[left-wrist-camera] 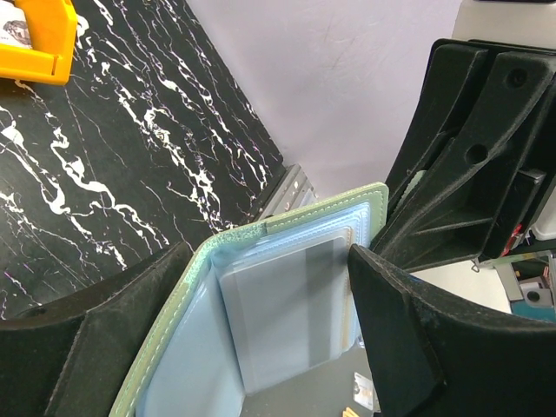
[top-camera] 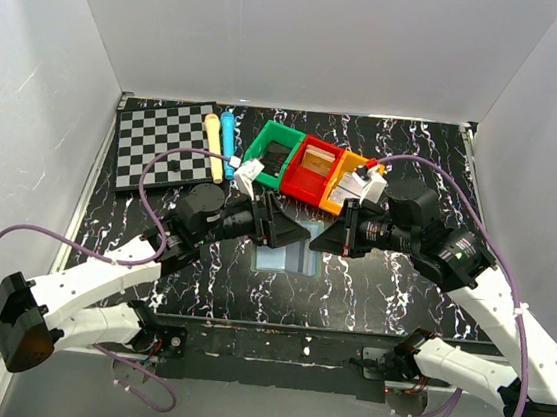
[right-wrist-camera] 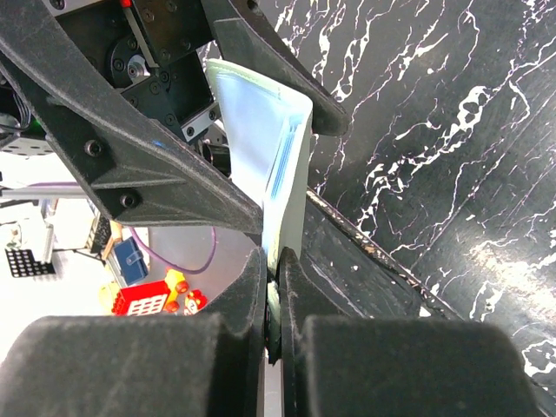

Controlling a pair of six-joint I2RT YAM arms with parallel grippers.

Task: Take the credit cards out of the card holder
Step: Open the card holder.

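The card holder (top-camera: 283, 259), pale blue with green edging, hangs fanned open above the table's middle, between both grippers. In the left wrist view the card holder (left-wrist-camera: 187, 347) shows clear sleeves, and a greyish credit card (left-wrist-camera: 287, 304) sits in the front sleeve. My left gripper (left-wrist-camera: 269, 261) has its jaws wide. One finger lies against the outer cover and the other presses the sleeve's edge. My right gripper (right-wrist-camera: 274, 261) is shut on the lower edge of the card holder (right-wrist-camera: 261, 130). From above, the left gripper (top-camera: 291, 232) and the right gripper (top-camera: 323, 239) meet tip to tip.
At the back stand a green bin (top-camera: 266, 139), a red bin (top-camera: 297, 178) with a tan-orange card (top-camera: 314, 159) in it, and an orange bin (top-camera: 332, 200). A checkerboard (top-camera: 160, 140), a yellow stick (top-camera: 211, 146) and a blue tube (top-camera: 229, 134) lie at the back left.
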